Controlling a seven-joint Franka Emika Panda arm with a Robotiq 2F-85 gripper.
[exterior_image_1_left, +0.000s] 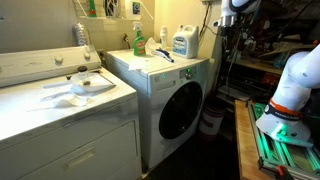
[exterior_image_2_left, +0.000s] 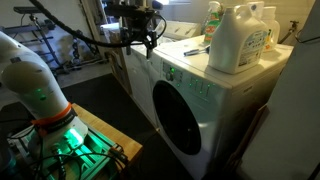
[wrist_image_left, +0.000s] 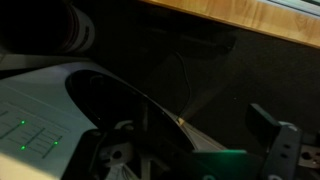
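Observation:
My gripper (exterior_image_2_left: 146, 42) hangs in the air beside the front-load washer (exterior_image_2_left: 200, 100), about level with its top and apart from it. In an exterior view it shows at the top, right of the washer (exterior_image_1_left: 175, 100), as a dark shape (exterior_image_1_left: 229, 25). Its fingers look spread and hold nothing. The wrist view is dark: the gripper (wrist_image_left: 190, 150) points down at the floor and the washer's front, with one dark finger at the right edge. A white detergent jug (exterior_image_2_left: 240, 40) and a green bottle (exterior_image_1_left: 138, 40) stand on the washer's top.
A white top-load machine (exterior_image_1_left: 60, 110) with a white cloth (exterior_image_1_left: 85, 88) stands next to the washer. A white bucket (exterior_image_1_left: 210, 122) sits on the floor by the washer. My base with green lights (exterior_image_1_left: 285, 130) stands on a wooden platform (exterior_image_1_left: 245, 140). Shelves with clutter are behind.

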